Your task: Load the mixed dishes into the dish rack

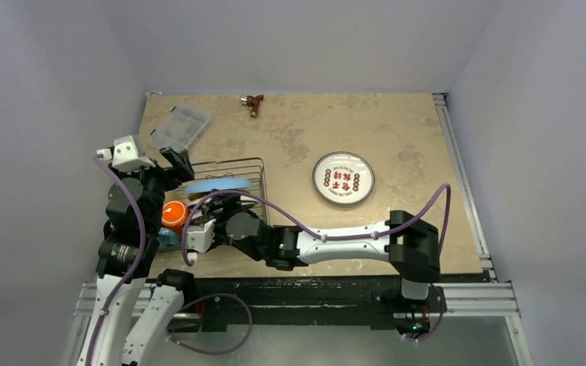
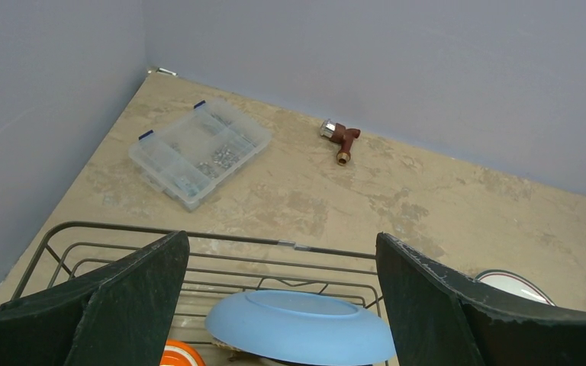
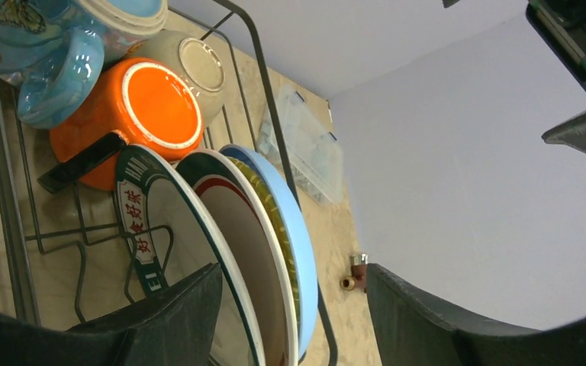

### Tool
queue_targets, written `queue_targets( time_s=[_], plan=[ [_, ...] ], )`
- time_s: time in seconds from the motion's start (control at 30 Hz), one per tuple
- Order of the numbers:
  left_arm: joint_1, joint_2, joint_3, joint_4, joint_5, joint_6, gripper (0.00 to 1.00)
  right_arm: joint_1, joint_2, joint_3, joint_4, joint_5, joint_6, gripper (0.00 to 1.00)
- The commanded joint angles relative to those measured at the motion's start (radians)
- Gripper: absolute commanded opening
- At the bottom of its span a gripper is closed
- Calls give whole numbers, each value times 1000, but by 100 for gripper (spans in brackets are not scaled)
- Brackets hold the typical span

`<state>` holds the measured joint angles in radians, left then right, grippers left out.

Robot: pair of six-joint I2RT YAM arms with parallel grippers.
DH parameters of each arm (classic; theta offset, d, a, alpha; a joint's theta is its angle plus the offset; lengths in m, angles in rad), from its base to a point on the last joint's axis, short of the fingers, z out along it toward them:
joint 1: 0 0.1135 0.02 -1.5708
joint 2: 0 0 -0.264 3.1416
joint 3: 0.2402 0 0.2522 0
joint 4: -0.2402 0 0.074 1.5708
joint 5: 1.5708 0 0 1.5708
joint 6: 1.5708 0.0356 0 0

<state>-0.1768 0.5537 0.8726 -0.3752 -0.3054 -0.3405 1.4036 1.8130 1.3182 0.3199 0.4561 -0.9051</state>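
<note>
Plates are standing on their edges in the rack (image 3: 5, 198), side by side: the 2 green-rim plates (image 3: 133, 206), the yellow plate (image 3: 275, 217) and the blue plate (image 3: 299, 236). The 2 mugs are lying next to them, the orange mug (image 3: 160, 107) touching the blue mug (image 3: 53, 69), with the bowl (image 3: 198, 65) just beside. The right gripper (image 3: 292, 305) is reaching over the plates, jaws spread wide and gripping nothing (the plates are showing in the gap). The left gripper (image 2: 281, 252) is hanging over the rack, wide open too, holding nothing. 1 lone plate (image 1: 343, 178) is sitting flat on the table (image 1: 404, 137), well apart from the rack.
</note>
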Motion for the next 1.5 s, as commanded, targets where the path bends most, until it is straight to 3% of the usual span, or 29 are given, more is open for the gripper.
queue_targets(
  time_s=[0.0, 0.17, 0.3, 0.37, 0.47, 0.6, 0.73, 0.93, 1.07, 1.13, 1.47],
  plan=[
    [8, 9, 20, 32, 14, -12, 91, -6, -84, 17, 63, 54, 98, 68],
    [8, 13, 20, 31, 11, -12, 91, -46, -242, -136, 201, 69, 218, 72],
    [8, 19, 22, 31, 22, -17, 91, -185, -441, -346, 306, 44, 471, 76],
    [9, 23, 23, 30, 26, -17, 91, -302, -549, -445, 317, 42, 647, 81],
    [8, 23, 24, 29, 25, -17, 91, -482, -709, -599, 319, 93, 964, 98],
    [8, 27, 23, 30, 28, -18, 91, -797, -808, -710, 122, 88, 1361, 99],
    [8, 39, 25, 27, 35, -21, 91, -1155, -823, -799, -7, -221, 1630, 99],
    [8, 53, 29, 22, 42, -22, 91, -1488, -686, -902, 185, -744, 1779, 99],
    [8, 58, 32, 22, 42, -22, 91, -1582, -485, -938, 386, -1006, 1891, 97],
    [8, 58, 31, 21, 42, -22, 91, -1589, -436, -943, 433, -1040, 1907, 96],
    [17, 67, 35, 19, 59, -29, 91, -1588, -299, -904, 345, -1073, 1823, 91]
  ],
)
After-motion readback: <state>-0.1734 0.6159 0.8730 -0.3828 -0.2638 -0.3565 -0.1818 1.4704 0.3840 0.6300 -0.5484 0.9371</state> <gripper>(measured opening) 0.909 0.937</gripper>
